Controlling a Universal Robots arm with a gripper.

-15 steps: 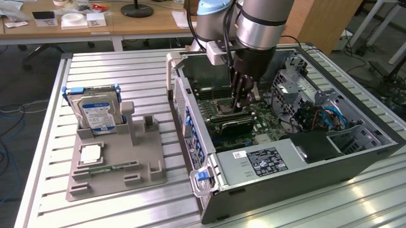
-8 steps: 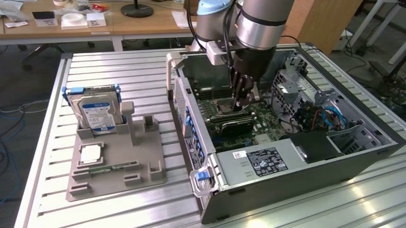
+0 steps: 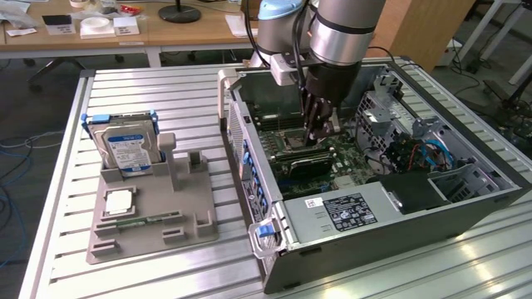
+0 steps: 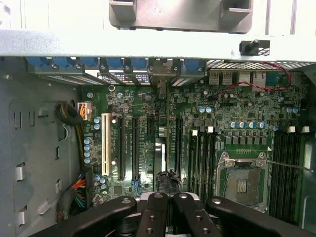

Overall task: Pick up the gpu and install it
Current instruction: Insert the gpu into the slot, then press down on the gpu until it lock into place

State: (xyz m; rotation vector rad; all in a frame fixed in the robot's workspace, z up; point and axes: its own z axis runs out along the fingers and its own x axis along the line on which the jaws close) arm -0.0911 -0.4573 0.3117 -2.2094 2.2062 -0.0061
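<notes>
Gripper: the gripper [image 3: 318, 134] reaches down inside the open computer case [image 3: 465, 187], jaws clenched on nothing.
Gpu: thin dark card standing on edge over the motherboard [image 3: 349, 156], near the case's middle; in the wrist view it [image 4: 159, 158] sits among the black expansion slots.
Holder: the grey stand [image 3: 158, 212] lies on the table [image 3: 149, 99], well apart from the case, with 1 hard drive [image 3: 124, 146] upright at its far edge.

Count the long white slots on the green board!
1: the white slot sits on the green board, beside the long black slots. The fingers may hide more.
</notes>
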